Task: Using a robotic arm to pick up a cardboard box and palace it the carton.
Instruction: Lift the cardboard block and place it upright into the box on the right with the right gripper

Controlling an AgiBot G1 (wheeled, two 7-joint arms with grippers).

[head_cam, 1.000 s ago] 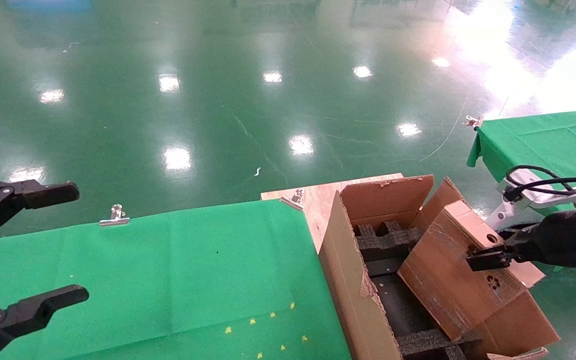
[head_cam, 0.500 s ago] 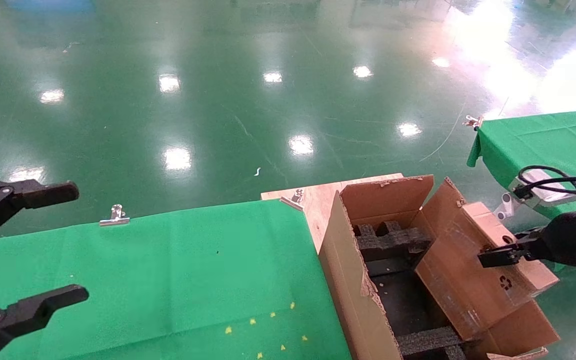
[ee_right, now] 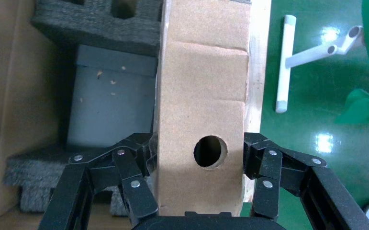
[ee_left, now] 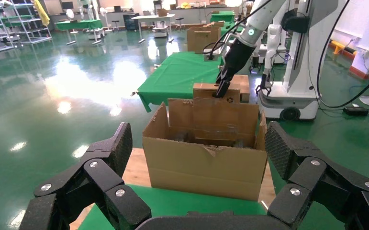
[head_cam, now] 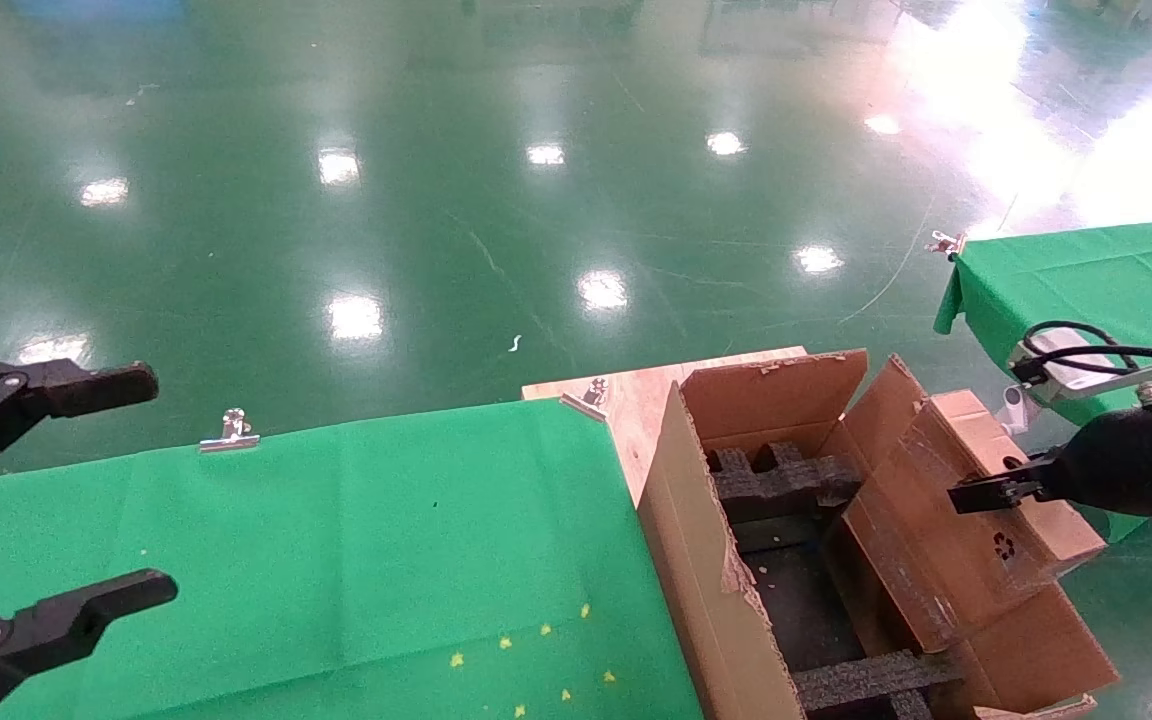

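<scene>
Right hand [ee_right: 200,165]: clamped on cardboard box [ee_right: 202,115], lower centre.
Carton [ee_right: 3,96]: black foam inserts [ee_right: 96,24], upper left.

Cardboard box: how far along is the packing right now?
Pick-up looks done: the right gripper is shut on the cardboard box, which is tilted over the carton with its lower end inside. Left to do: lower it between the black foam inserts and release. The left gripper is open over the green table.
</scene>
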